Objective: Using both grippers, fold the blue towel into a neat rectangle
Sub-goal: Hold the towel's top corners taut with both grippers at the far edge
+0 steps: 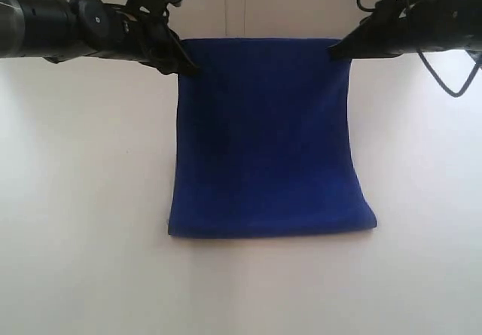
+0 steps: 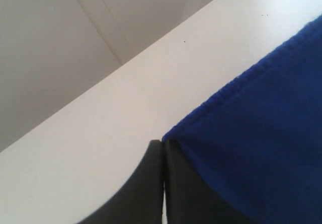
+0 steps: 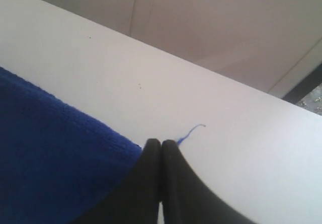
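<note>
The towel (image 1: 267,139) is held up by its far corners over the white tabletop (image 1: 83,222), its far edge stretched flat and straight between the two arms. Its near edge rests on the tabletop, and the near right corner flares out a little wider than the left. The left end effector (image 1: 188,68) is closed on the far left corner; in the left wrist view its two black fingers are pressed together with the hem pinched at their tips. The right end effector (image 1: 335,50) is closed on the far right corner in the same way, and a loose blue thread (image 3: 191,132) curls out just beside its fingertips. A pale wall (image 1: 248,4) rises behind the tabletop.
</note>
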Robot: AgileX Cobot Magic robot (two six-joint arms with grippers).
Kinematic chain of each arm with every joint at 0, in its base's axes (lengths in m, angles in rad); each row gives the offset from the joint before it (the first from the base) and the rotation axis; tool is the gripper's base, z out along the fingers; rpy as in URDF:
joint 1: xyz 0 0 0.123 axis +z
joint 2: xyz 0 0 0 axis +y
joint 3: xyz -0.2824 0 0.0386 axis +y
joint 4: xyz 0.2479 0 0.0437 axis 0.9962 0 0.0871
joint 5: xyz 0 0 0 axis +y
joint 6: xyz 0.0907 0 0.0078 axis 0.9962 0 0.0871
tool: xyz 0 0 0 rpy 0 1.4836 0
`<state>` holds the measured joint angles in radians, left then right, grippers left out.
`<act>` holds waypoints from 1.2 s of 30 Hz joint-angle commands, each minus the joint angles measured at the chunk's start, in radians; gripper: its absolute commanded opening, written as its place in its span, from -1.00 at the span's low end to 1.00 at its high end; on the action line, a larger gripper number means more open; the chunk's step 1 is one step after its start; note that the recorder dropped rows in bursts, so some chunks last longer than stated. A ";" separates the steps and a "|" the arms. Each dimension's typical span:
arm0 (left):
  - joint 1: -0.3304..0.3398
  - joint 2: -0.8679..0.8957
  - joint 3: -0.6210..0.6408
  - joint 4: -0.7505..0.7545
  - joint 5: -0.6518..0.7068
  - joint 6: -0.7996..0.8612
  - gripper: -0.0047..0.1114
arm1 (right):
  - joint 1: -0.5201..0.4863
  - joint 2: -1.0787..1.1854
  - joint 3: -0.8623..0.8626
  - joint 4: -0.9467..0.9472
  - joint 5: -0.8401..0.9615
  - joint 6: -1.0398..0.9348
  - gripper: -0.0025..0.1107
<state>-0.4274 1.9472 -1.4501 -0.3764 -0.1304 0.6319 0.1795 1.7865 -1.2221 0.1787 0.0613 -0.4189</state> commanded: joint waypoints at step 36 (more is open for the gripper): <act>-0.004 0.205 -0.128 -0.002 -0.082 -0.108 -0.92 | -0.021 0.130 -0.024 0.006 -0.139 0.005 -0.96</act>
<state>-0.4292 2.1508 -1.5730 -0.3735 -0.2011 0.5359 0.1678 1.9143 -1.2426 0.1806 -0.0567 -0.4189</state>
